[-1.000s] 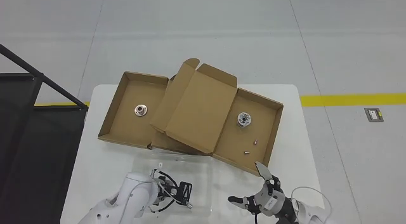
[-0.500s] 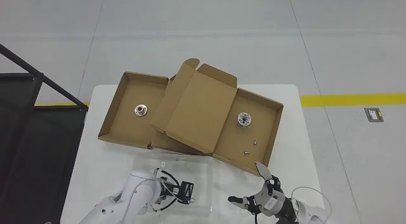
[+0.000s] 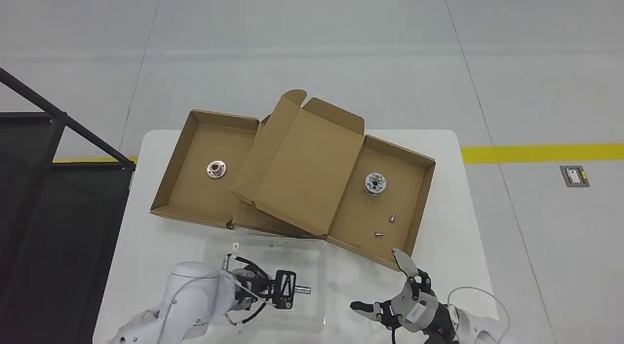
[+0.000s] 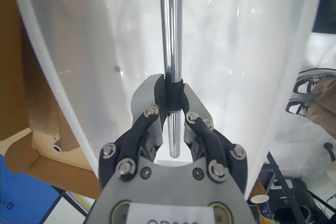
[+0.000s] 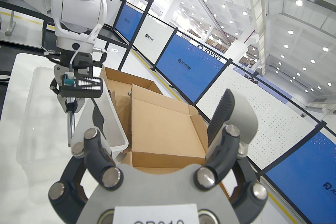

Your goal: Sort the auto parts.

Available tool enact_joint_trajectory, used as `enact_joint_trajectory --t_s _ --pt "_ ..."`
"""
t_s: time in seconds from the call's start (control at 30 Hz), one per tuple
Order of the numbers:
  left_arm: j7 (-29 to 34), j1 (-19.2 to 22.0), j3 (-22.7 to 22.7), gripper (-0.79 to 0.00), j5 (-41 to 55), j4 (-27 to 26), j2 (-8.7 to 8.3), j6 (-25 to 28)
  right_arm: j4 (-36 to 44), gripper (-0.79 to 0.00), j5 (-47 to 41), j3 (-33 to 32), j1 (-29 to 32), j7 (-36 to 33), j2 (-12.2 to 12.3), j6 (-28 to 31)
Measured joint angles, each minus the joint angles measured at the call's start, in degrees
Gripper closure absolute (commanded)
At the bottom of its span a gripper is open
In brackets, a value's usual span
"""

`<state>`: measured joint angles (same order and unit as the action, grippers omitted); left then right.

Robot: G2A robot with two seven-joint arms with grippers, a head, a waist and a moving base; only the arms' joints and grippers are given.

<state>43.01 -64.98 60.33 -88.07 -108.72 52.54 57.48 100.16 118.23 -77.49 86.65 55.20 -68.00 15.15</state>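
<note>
Chrome rod point(image 4: 170, 25): smooth, straight, polished. It's clamped near 1 end by the left gripper point(image 4: 172, 97), and the long end sticks out past the fingertips over the clear bin point(image 3: 312, 261). 1 round flanged disc point(image 3: 214, 168) lies flat in the left cardboard box point(image 3: 190, 188). 1 round silver hub point(image 3: 374, 182) lies flat in the right cardboard box point(image 3: 409, 183). 2 small bolts point(image 3: 391, 215) lie loose near the hub in the same box, apart from each other and toward its near wall.
</note>
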Motion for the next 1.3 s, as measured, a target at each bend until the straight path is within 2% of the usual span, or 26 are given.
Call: enact_joint_trajectory --t_s 0.13,0.4,0.63,0.97,1.03,1.3 --pt "-4.23 -3.34 6.54 0.0 4.16 -2.44 -1.16 0.39 0.0 -0.785 0.0 0.0 0.0 0.0 0.0 0.0" --pt "-12.92 -8.72 18.04 0.0 10.83 -3.79 -2.82 -0.88 0.0 -0.785 0.0 0.0 0.0 0.0 0.0 0.0" --pt "-26.1 -12.76 26.19 0.0 19.97 -0.77 -4.18 0.56 0.0 -0.785 0.0 0.0 0.0 0.0 0.0 0.0" --pt "-46.07 -16.14 30.7 0.0 28.38 8.0 -8.04 0.51 0.0 -0.785 0.0 0.0 0.0 0.0 0.0 0.0" --pt "-47.14 -16.34 31.06 0.0 27.97 8.93 -8.5 0.51 0.0 -0.785 0.0 0.0 0.0 0.0 0.0 0.0" --pt "-47.03 -16.32 31.05 0.0 27.93 8.89 -8.48 0.52 0.0 -0.785 0.0 0.0 0.0 0.0 0.0 0.0"
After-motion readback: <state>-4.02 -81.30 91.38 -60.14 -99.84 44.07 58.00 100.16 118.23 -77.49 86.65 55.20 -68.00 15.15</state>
